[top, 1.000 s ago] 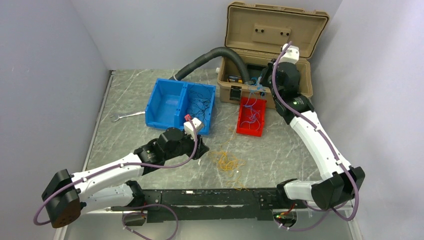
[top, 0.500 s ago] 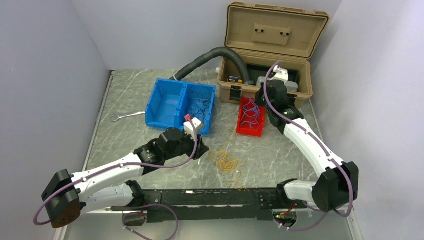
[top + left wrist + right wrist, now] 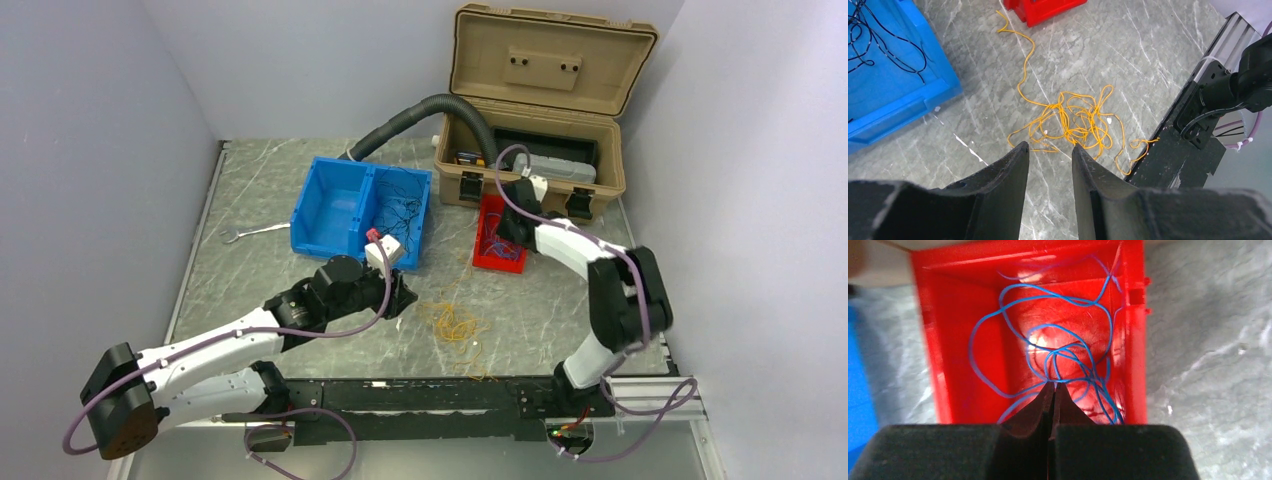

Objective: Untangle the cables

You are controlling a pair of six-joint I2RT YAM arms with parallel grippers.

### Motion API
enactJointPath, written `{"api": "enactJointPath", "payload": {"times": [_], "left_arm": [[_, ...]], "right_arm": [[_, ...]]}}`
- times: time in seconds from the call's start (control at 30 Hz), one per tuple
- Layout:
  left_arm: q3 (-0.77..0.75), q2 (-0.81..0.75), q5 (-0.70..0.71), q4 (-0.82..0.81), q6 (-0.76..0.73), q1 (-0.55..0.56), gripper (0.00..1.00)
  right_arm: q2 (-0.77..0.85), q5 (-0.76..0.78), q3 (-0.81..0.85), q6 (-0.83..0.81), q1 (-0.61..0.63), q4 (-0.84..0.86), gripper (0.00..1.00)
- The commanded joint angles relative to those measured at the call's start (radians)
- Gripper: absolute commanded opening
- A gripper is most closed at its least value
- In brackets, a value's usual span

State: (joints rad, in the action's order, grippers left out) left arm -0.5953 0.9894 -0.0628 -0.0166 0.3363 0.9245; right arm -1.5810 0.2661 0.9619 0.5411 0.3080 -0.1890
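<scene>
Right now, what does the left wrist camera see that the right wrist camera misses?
Only the left wrist view: the tangled thin yellow-orange wires and the open left hand. Only the right wrist view: thin blue wires looped inside the bin, and the shut right hand. Both: the small red plastic bin and the grey marbled tabletop.

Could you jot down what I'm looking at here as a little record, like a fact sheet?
Orange wires: tangled heap, loose on table
Blue wires: in red bin
Black wires: right compartment of blue bin
Left gripper: open, empty, above table beside orange heap
Right gripper: shut, over the blue wires; pinching one or not, unclear
Toolbox: lid open
</scene>
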Motion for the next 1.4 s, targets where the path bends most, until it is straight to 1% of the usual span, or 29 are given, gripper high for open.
{"api": "enactJointPath", "payload": {"times": [0.0, 0.07, 0.1, 0.13, 0.2, 0.27, 0.37, 0.4, 0.5, 0.67, 0.77, 0.87, 0.93, 1.0, 1.1, 1.17, 1.27, 1.37], "left_arm": [[-0.021, -0.025, -0.003, 0.012, 0.0, 0.002, 0.42], [-0.028, -0.02, -0.009, 0.015, 0.0, 0.002, 0.47], [-0.033, -0.011, -0.022, 0.043, 0.0, 0.003, 0.51], [-0.041, 0.003, -0.041, 0.051, -0.005, 0.002, 0.57], [-0.064, 0.043, -0.101, 0.068, -0.014, 0.002, 0.74], [-0.093, 0.095, -0.144, 0.093, -0.017, 0.005, 0.8], [-0.12, 0.165, -0.179, 0.102, -0.026, 0.013, 0.85], [-0.128, 0.183, -0.184, 0.101, -0.026, 0.016, 0.86], [-0.159, 0.231, -0.207, 0.098, -0.03, 0.017, 0.87], [-0.229, 0.34, -0.221, 0.123, -0.036, 0.021, 0.86], [-0.26, 0.396, -0.228, 0.134, -0.031, 0.021, 0.83], [-0.275, 0.429, -0.247, 0.135, -0.024, 0.02, 0.8], [-0.281, 0.437, -0.272, 0.132, -0.016, 0.021, 0.81], [-0.28, 0.436, -0.31, 0.12, -0.009, 0.021, 0.84], [-0.289, 0.44, -0.373, 0.111, 0.005, 0.021, 0.87], [-0.304, 0.46, -0.38, 0.125, 0.019, 0.023, 0.87], [-0.323, 0.499, -0.352, 0.164, 0.023, 0.026, 0.83], [-0.332, 0.538, -0.368, 0.171, 0.028, 0.026, 0.78]], "right_arm": [[-0.128, 0.016, 0.115, 0.017, -0.005, -0.072, 0.0], [-0.144, 0.004, 0.142, 0.014, -0.004, -0.104, 0.0], [-0.132, -0.006, 0.147, 0.012, -0.005, -0.11, 0.01], [-0.105, -0.011, 0.144, 0.008, -0.006, -0.111, 0.07], [-0.019, -0.034, 0.119, -0.005, -0.002, -0.095, 0.17], [0.071, -0.053, 0.099, -0.019, -0.003, -0.095, 0.33], [0.161, -0.091, 0.111, -0.052, -0.003, -0.165, 0.58], [0.183, -0.108, 0.121, -0.067, -0.003, -0.199, 0.63], [0.261, -0.189, 0.101, -0.113, 0.0, -0.273, 0.72], [0.422, -0.383, -0.017, -0.136, 0.019, -0.354, 0.9], [0.491, -0.437, -0.11, -0.097, 0.072, -0.38, 0.92], [0.533, -0.414, -0.199, -0.031, 0.195, -0.373, 0.93], [0.54, -0.417, -0.247, 0.005, 0.257, -0.35, 0.93], [0.539, -0.427, -0.289, 0.032, 0.288, -0.323, 0.93], [0.542, -0.437, -0.352, 0.063, 0.301, -0.284, 0.93], [0.545, -0.448, -0.384, 0.079, 0.3, -0.26, 0.91], [0.54, -0.465, -0.425, 0.097, 0.302, -0.22, 0.87], [0.536, -0.476, -0.46, 0.108, 0.308, -0.175, 0.83]]}}
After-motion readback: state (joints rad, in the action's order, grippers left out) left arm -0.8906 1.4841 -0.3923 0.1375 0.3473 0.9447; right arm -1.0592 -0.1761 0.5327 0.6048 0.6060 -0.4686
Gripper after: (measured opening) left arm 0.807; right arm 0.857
